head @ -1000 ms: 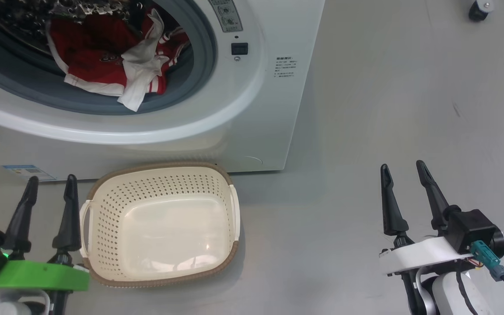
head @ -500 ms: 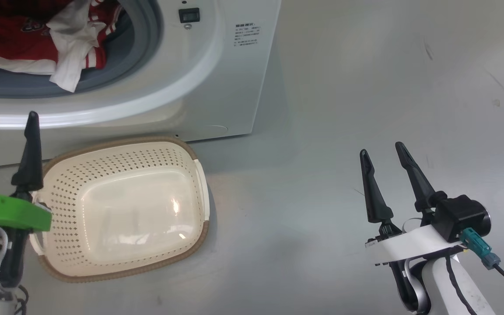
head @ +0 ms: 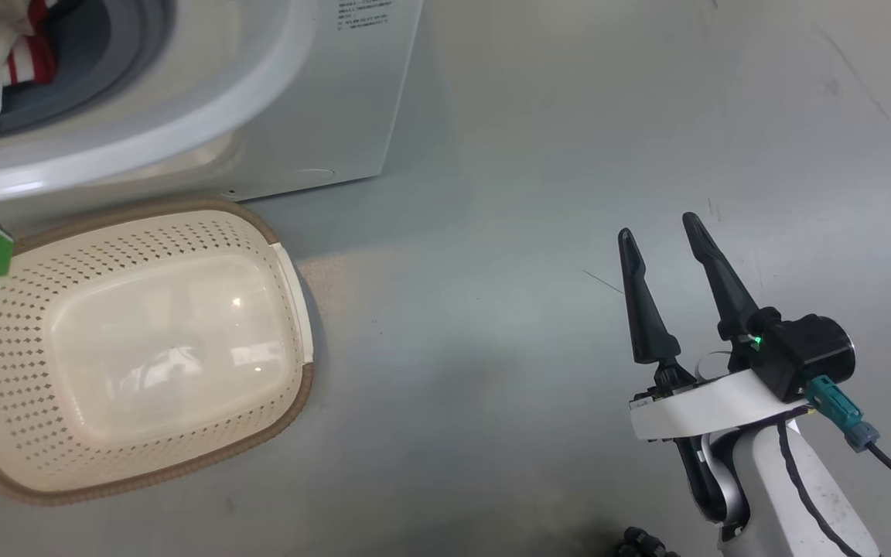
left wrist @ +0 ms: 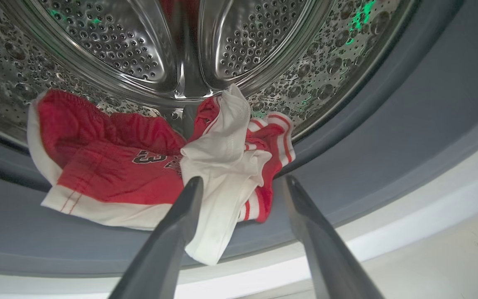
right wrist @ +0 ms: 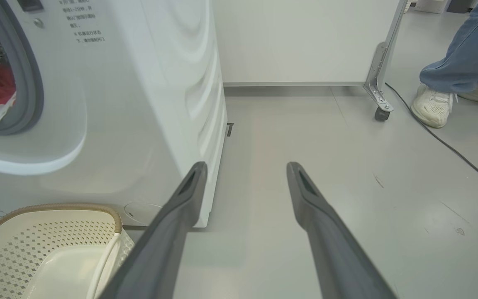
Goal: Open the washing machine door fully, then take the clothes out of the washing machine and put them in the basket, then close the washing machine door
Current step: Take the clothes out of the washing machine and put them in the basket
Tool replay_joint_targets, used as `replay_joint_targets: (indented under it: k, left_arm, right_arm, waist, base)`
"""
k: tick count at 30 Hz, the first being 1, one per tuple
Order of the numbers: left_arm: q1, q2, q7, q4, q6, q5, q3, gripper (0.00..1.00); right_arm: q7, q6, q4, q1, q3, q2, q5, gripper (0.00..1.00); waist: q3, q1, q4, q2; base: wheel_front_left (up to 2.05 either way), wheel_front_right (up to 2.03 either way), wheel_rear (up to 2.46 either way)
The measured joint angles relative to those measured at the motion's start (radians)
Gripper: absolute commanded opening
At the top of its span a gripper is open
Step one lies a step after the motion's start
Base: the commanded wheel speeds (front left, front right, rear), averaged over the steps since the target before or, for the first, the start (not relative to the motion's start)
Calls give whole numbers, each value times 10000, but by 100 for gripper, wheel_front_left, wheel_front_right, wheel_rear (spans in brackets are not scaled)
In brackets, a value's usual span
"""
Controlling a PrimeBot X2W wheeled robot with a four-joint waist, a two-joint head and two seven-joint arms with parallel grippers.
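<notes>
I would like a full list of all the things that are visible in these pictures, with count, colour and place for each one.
washing machine: one, white, on the floor
drum: one, steel, inside the machine
gasket: one, grey, around the porthole
clothes: one heap, red and white, at the drum's front, hanging over the gasket
basket: one, cream with brown rim, on the floor before the machine, nothing in it
panel: one, white, on a castor, beyond the machine
cable: one, dark, on the floor near the castor
person's shoes: two, white, under blue jeans, beside the cable
left gripper: one, dark fingers, open, pointing at the clothes
right gripper: one, dark fingers, open, over the floor right of the machine
</notes>
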Motion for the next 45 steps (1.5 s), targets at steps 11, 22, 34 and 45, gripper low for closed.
replay_joint_targets:
  k: [11, 22, 34, 45]
  left_arm:
    - [-1645, 188, 1197, 1361, 148, -249, -10, 100]
    - [-2873, 393, 1647, 2493, 368, -54, -138, 100]
    - [-3641, 389, 1703, 3369, 364, 36, -366, 0]
    - [-3702, 31, 884, 4071, 171, 65, -568, 0]
  right_arm:
    - [0, -100, -117, -391, 303, 12, 184, 100]
    - [-2, -368, -284, -624, 560, 27, 476, 100]
    - [-2, -537, -322, -765, 667, 31, 500, 100]
    - [-2, -614, -253, -858, 556, 31, 466, 100]
  waist:
    - [732, 0, -480, 0]
    - [1116, 0, -741, 0]
    - [1245, 0, -803, 0]
    - [971, 0, -636, 0]
  base:
    - [0, 0, 0]
    - [0, 0, 0]
    - [0, 0, 0]
    - [0, 0, 0]
